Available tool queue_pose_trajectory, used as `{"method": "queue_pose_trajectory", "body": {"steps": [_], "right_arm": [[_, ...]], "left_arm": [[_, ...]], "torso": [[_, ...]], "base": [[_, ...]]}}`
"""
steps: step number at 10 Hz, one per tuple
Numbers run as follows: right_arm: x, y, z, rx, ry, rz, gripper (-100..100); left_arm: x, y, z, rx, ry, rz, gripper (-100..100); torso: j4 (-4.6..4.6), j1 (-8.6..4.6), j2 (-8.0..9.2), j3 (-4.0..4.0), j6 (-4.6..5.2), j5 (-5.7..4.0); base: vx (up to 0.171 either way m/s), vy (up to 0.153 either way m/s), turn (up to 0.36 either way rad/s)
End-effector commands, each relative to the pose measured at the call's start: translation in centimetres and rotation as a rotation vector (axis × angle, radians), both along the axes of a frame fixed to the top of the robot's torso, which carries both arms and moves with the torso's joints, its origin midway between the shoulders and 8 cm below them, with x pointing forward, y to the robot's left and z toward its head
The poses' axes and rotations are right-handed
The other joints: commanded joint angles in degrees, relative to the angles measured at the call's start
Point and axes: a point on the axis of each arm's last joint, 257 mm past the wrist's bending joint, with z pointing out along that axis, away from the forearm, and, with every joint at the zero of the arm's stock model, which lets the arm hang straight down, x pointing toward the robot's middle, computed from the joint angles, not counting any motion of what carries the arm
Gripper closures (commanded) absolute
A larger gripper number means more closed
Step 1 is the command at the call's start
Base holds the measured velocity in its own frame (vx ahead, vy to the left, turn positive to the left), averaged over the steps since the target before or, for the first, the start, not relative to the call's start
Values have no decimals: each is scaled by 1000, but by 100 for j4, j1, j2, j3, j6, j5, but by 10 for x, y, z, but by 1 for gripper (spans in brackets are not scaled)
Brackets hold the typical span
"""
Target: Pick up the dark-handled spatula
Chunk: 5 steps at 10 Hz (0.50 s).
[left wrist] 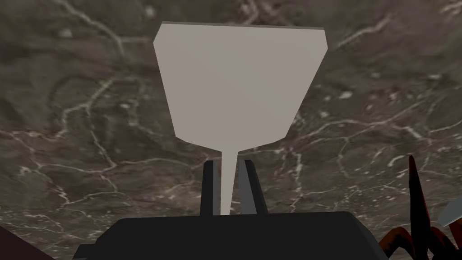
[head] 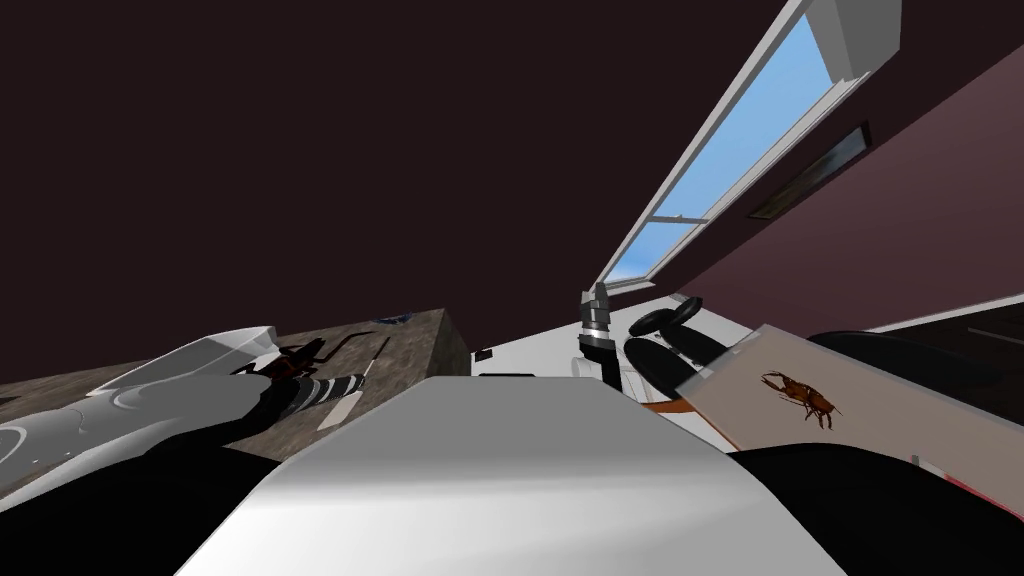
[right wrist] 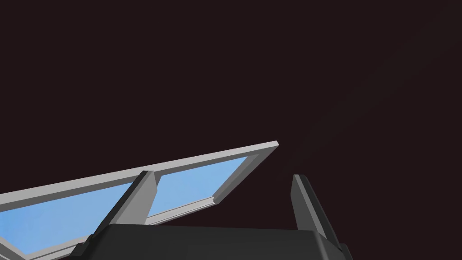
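Here our left gripper (left wrist: 227,163) pinches the spatula (left wrist: 239,85) at its thin neck, blade pointing straight ahead over the marbled counter (left wrist: 90,135); right gripper (right wrist: 222,176) stands off, fingers apart.

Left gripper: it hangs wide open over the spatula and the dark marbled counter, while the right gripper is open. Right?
No. The left wrist view shows the left gripper shut on the thin neck of the spatula, over the dark marbled counter; the right gripper is open.
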Motion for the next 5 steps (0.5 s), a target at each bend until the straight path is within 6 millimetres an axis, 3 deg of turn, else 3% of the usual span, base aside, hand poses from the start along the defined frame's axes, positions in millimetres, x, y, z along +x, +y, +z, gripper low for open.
{"method": "queue_pose_trajectory", "body": {"steps": [1, 4, 5], "right_arm": [[0, 0, 0, 0, 0, 0, 0], [0, 0, 0, 0, 0, 0, 0], [0, 0, 0, 0, 0, 0, 0]], "left_arm": [[8, -4, 5, 0, 0, -10, 100], [7, -4, 5, 0, 0, -12, 100], [7, -4, 5, 0, 0, -10, 0]], "torso": [[0, 0, 0, 0, 0, 0], [-1, 1, -5, -3, 3, 2], [-2, 2, -6, -4, 2, 3]], "base": [[-11, -1, 75], [-4, -1, -1], [0, 0, 0]]}}
